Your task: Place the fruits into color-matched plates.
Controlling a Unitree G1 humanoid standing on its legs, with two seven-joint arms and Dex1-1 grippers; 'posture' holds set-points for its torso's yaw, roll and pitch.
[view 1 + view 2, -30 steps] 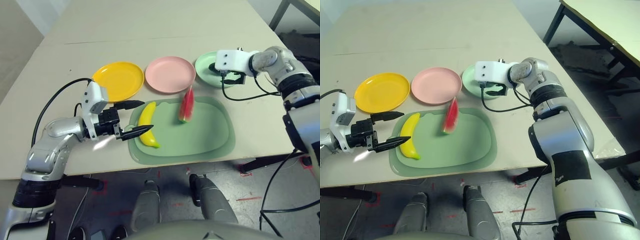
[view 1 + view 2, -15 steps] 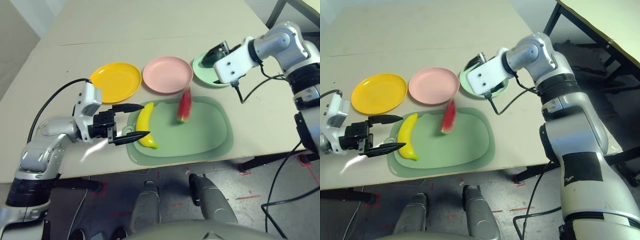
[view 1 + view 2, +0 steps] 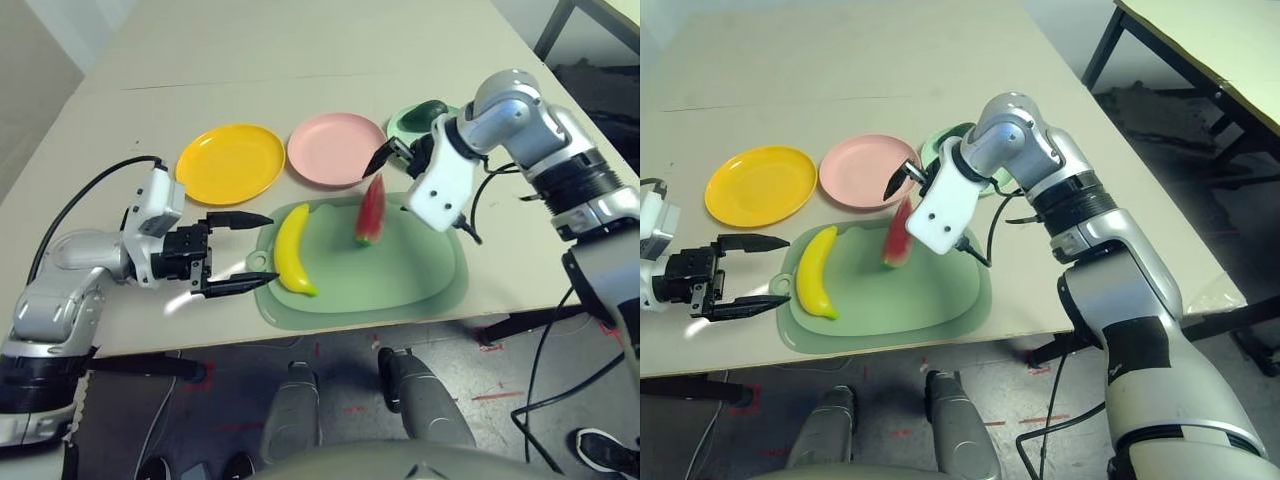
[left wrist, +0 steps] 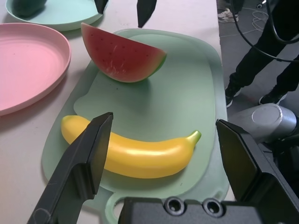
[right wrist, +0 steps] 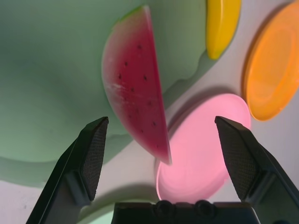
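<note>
No writing was legible. The glossy curved banana (image 3: 291, 250) and seeded watermelon wedge (image 3: 371, 210) lay on the smooth cutting mat (image 3: 420, 275) (the avocado (image 3: 430, 108) sat in the mint green plate (image 3: 402, 125)). The left gripper (image 3: 238, 251) stood spread beside the banana, the right gripper (image 3: 392, 160) spread above the wedge.

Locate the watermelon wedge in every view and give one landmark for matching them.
Left eye: watermelon wedge on the mat's far edge, centre.
Right eye: left of centre.
Left wrist: upper middle.
Right wrist: centre.
Shared landmark: the pink plate just beyond the wedge.
</note>
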